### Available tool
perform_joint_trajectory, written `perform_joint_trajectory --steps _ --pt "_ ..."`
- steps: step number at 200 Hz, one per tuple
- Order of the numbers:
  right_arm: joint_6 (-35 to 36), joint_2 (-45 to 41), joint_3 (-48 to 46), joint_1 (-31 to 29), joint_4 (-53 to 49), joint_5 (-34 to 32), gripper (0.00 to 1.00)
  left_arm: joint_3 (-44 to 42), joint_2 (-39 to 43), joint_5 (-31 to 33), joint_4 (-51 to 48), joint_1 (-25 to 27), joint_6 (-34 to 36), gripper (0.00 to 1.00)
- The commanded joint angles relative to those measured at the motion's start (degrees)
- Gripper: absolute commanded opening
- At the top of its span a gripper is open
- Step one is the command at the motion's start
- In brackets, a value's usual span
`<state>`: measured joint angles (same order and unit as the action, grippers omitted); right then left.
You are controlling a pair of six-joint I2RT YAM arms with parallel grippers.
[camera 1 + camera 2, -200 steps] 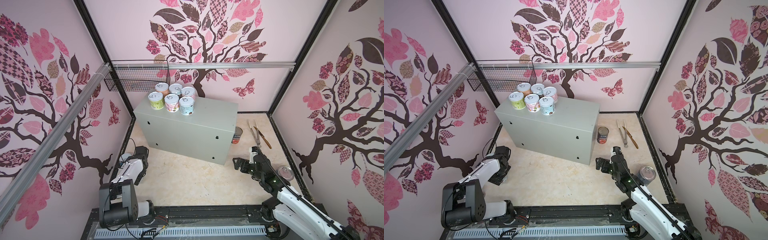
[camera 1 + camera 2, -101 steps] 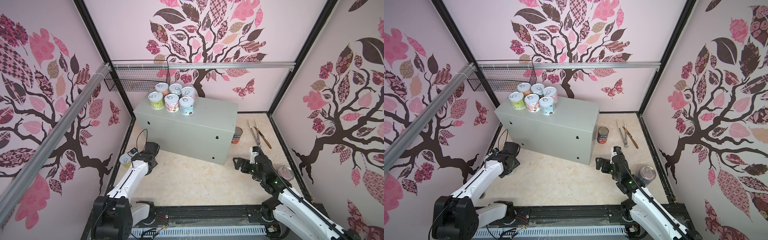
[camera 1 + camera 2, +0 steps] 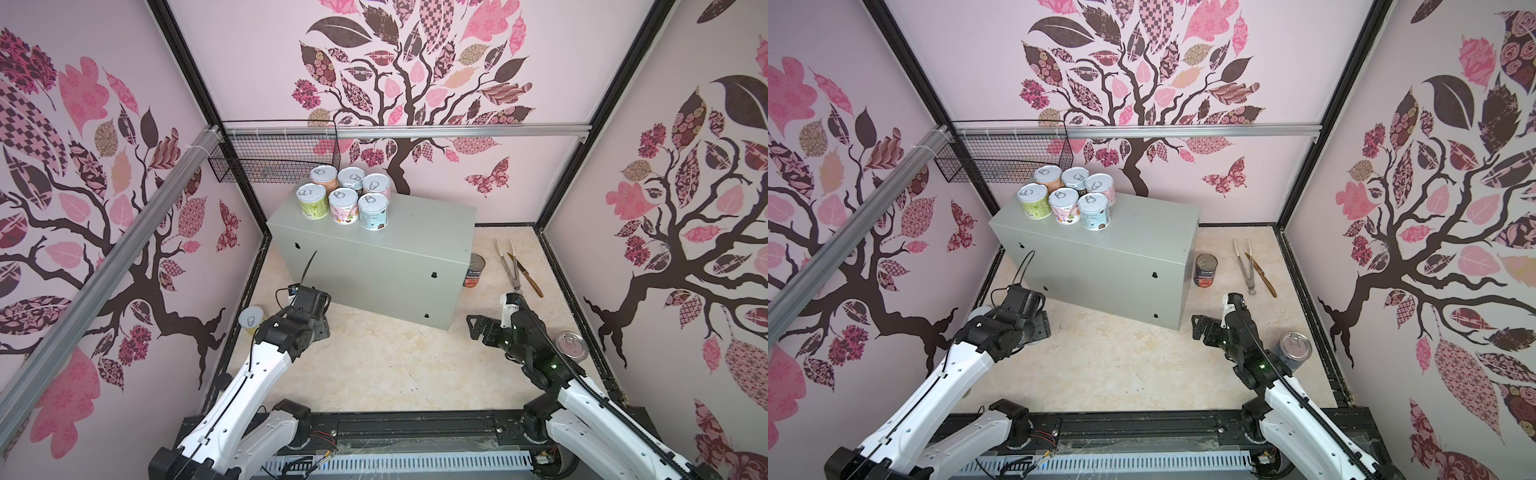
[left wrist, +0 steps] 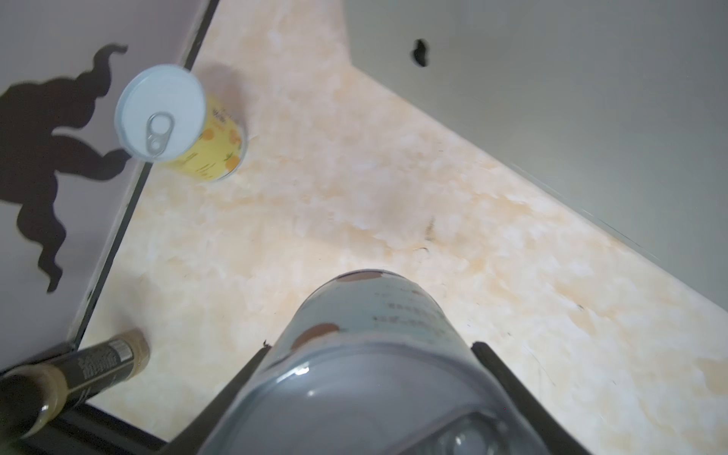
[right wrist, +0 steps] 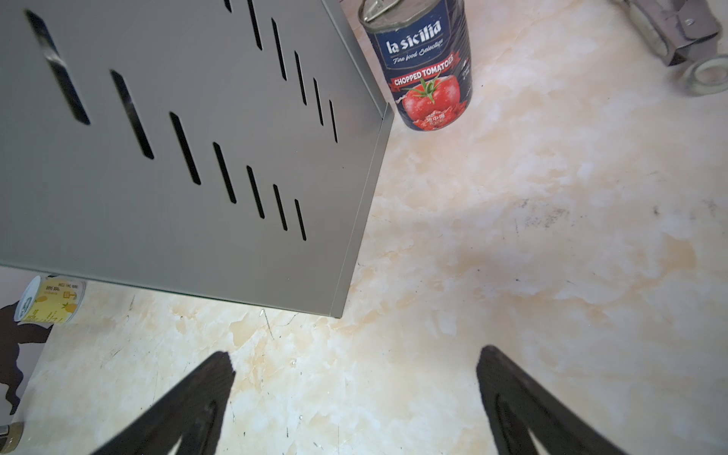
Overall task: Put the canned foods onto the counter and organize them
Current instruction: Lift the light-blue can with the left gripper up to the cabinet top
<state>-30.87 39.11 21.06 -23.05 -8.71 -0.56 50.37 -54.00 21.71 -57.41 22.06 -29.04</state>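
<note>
Left gripper (image 4: 370, 346) is pinching a pale blue can (image 4: 366, 311) with brown spots, 1 black finger on each side. It is held up at 9 o'clock of floor centre in both top views, just in front of the counter (image 3: 374, 257). The can's base is clear of the floor. Right gripper (image 5: 356, 352) is spread wide with nothing between its fingers, at 3 o'clock near the counter's near right corner, not touching it. The counter is at 12 o'clock, a grey box with black knobs on the front. 6 short cans (image 3: 347, 199) stand upright on its top at the 10 o'clock corner, 2 rows of 3, packed tight. Yellow can (image 3: 251, 320) is upright on the floor at 9 o'clock by the left wall, just past the left gripper. Tomato can (image 5: 425, 67) is upright on the floor just beside the counter's right end, 2 o'clock. Tall blue can (image 3: 1293, 349) is upright at 3 o'clock by the right wall, just beside the right arm. Tongs (image 3: 509, 266) and knife (image 3: 525, 274) lie on the floor at 2 o'clock, past the tomato can. Wire basket (image 3: 274, 162) hangs at 11 o'clock.
</note>
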Motion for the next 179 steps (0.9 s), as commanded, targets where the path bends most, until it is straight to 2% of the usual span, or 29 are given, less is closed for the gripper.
perform_joint_trajectory --steps 1,57,109,133,179 --pt "0.13 -1.0 1.98 0.29 -1.0 0.05 1.0 6.2 1.29 -1.76 -1.14 4.21 3.9 0.56" --pt "0.37 -2.93 1.44 0.29 -2.69 -0.66 1.0 21.06 -4.8 2.29 -11.97 21.04 5.7 0.57" --pt "0.37 -3.4 0.83 0.33 -2.98 -1.03 1.0 39.48 -10.45 3.18 -17.98 32.91 6.4 0.56" --pt "0.43 -3.58 0.83 0.28 -3.0 -1.07 1.0 46.55 -13.32 3.15 -17.21 36.38 8.12 0.56" --pt "0.93 -3.86 0.65 0.28 -3.19 -1.19 1.0 59.84 -20.72 1.39 -16.99 36.79 11.32 0.56"
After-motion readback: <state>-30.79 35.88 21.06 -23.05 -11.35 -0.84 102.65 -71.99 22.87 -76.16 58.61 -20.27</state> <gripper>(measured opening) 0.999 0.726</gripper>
